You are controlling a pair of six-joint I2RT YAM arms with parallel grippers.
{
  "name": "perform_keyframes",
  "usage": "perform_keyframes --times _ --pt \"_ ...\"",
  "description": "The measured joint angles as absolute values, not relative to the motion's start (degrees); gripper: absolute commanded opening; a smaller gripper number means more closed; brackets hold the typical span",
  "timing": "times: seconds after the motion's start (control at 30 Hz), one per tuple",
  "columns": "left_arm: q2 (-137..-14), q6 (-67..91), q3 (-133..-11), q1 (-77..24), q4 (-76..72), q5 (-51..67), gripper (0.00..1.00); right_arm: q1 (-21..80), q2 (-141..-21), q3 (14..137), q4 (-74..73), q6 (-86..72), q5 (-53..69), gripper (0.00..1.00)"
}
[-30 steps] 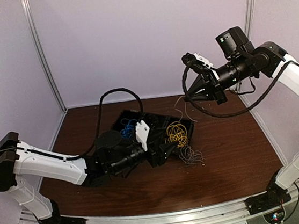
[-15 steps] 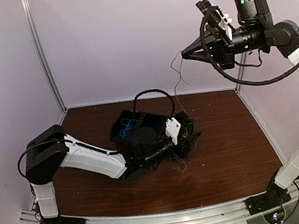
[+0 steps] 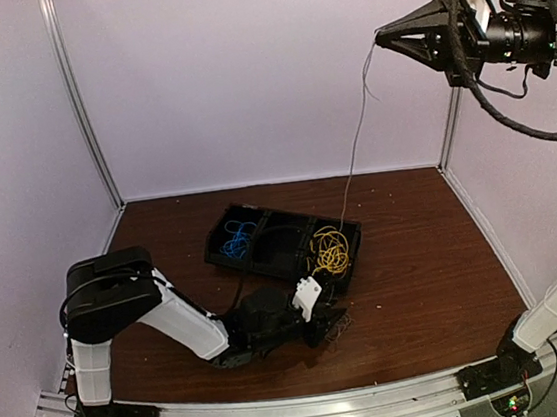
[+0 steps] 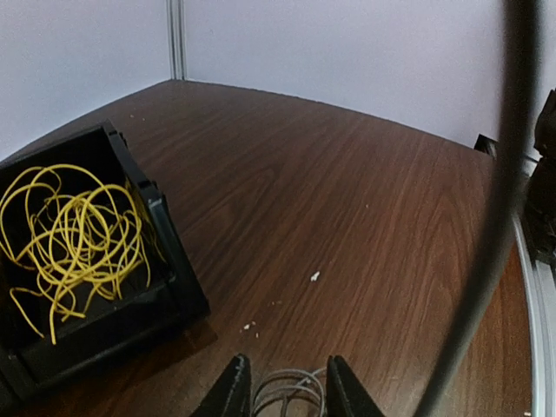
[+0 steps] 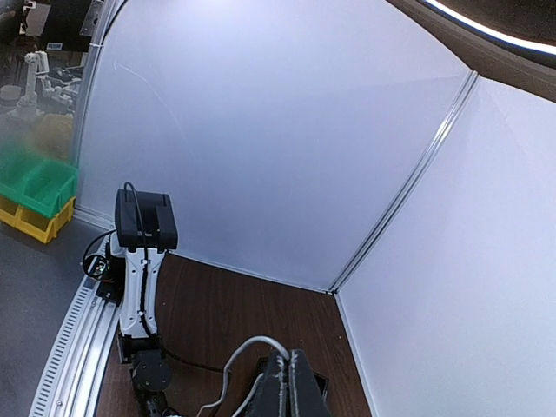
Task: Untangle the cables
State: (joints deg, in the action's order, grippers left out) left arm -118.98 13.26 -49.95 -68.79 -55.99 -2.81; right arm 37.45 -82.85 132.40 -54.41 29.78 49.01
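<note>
My right gripper point(image 3: 379, 34) is high at the upper right, shut on one end of a grey cable point(image 3: 356, 134) that hangs in a long strand down to the table. In the right wrist view the grey cable point(image 5: 234, 360) curls out from the shut fingers point(image 5: 291, 382). My left gripper point(image 3: 330, 325) lies low on the table in front of the tray. Its jaws are closed in on the grey cable bundle point(image 4: 291, 391), whose loops fill the gap between them. Yellow cables point(image 3: 329, 251) and blue cables point(image 3: 234, 242) lie in separate tray compartments.
The black three-compartment tray point(image 3: 283, 263) sits mid-table, its corner point(image 4: 178, 287) close behind my left gripper. A thick black arm cable point(image 4: 495, 217) crosses the right of the left wrist view. White walls enclose the table.
My right gripper rose up and to the right, drawing the grey strand out long. My left arm moved from the tray to the grey bundle in front and its jaws narrowed.
</note>
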Motion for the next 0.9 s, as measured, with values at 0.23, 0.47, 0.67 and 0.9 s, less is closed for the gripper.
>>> perform_keyframes --times 0.23,0.47,0.67,0.9 --pt "-119.0 15.5 -46.0 -69.8 -55.6 -4.6 0.49 36.8 -85.3 139.0 -54.1 29.2 48.1 0.00" --pt "-118.4 16.2 -44.0 -70.1 -54.4 -7.5 0.52 36.5 -86.1 143.2 -51.9 28.6 46.1 0.00" --pt "-114.0 16.2 -41.5 -70.1 -49.6 -10.6 0.54 36.4 -86.1 145.2 -48.6 28.6 40.6 0.00" --pt "-104.8 16.3 -34.5 -70.1 -44.8 -15.1 0.48 36.0 -86.1 146.0 -45.1 28.5 31.3 0.00"
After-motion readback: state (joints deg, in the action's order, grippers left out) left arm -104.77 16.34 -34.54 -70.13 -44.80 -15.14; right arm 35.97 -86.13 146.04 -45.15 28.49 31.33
